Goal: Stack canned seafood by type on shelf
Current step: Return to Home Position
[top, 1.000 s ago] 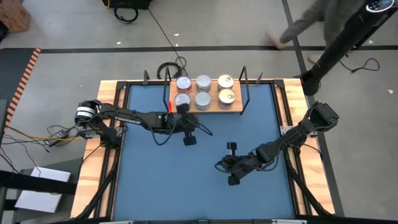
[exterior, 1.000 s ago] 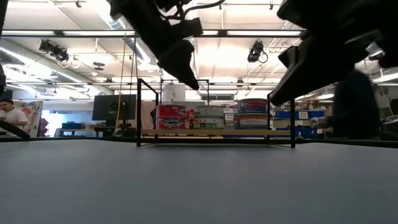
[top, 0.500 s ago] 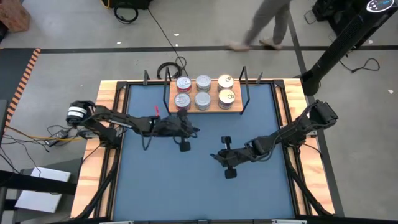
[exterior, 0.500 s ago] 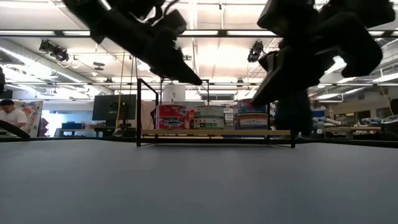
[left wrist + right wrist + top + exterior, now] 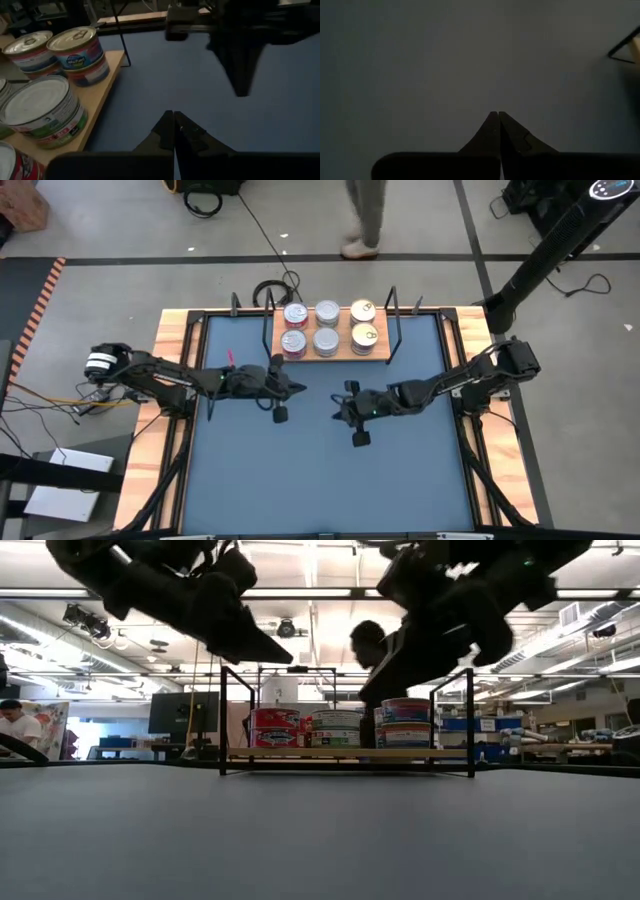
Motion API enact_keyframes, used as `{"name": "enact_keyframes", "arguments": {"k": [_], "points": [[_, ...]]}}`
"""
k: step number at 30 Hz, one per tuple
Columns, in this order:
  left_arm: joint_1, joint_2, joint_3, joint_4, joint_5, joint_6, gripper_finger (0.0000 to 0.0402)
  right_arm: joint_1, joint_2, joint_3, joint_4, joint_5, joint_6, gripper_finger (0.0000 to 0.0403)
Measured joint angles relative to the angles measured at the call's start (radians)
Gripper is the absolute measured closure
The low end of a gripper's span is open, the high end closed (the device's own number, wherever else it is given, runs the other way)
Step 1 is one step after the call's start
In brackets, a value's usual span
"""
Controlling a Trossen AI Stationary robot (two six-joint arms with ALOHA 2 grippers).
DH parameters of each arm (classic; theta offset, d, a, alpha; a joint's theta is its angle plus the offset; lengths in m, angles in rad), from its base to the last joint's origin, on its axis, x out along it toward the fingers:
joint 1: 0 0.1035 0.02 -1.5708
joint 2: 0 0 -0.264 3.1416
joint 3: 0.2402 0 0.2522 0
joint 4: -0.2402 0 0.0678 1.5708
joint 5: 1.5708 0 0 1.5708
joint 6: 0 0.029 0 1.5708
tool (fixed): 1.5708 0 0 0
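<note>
- We see the small flat round tins of seafood in six piles on the light wooden shelf with black wire ends, at the far edge of the blue counter.
- The left pincer hangs just in front of the shelf, its fingers pressed together.
- The right pincer hangs over mid-counter, likewise pressed together.

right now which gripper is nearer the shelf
Left. The left gripper is just off the shelf; the right gripper is farther out over the mat.

The blue-topped, wood-rimmed table carries a light wooden wire-ended shelf board beside the left gripper's closed fingers, bearing six stacks of flat round tins.
</note>
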State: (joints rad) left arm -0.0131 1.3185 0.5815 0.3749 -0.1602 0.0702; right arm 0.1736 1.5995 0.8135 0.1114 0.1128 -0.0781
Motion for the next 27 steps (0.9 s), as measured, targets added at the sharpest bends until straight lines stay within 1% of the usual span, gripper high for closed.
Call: {"name": "enact_keyframes", "arguments": {"k": [3, 8, 10, 13, 18, 22, 27], "points": [[0.003, -0.020, -0.040, 0.049, 0.014, 0.002, 0.0399, -0.041, -0.010, 0.000, 0.022, -0.028, -0.029, 0.0403], [0.034, -0.032, -0.124, 0.191, 0.056, 0.002, 0.0399, -0.097, -0.042, -0.014, 0.043, -0.056, -0.057, 0.0403], [0.050, -0.038, -0.151, 0.237, 0.086, -0.012, 0.0399, -0.114, -0.055, -0.043, 0.101, -0.064, -0.056, 0.0403], [0.068, -0.054, -0.169, 0.238, 0.122, -0.022, 0.0399, -0.132, -0.079, -0.131, 0.237, -0.073, -0.050, 0.0403], [0.084, -0.092, -0.203, 0.235, 0.140, -0.021, 0.0399, -0.166, -0.139, -0.307, 0.437, -0.077, -0.001, 0.0403], [0.094, -0.136, -0.236, 0.234, 0.149, -0.025, 0.0399, -0.194, -0.220, -0.426, 0.515, -0.073, 0.030, 0.0403], [0.099, -0.201, -0.265, 0.237, 0.147, -0.026, 0.0399, -0.214, -0.361, -0.541, 0.540, -0.046, 0.025, 0.0403]]}}
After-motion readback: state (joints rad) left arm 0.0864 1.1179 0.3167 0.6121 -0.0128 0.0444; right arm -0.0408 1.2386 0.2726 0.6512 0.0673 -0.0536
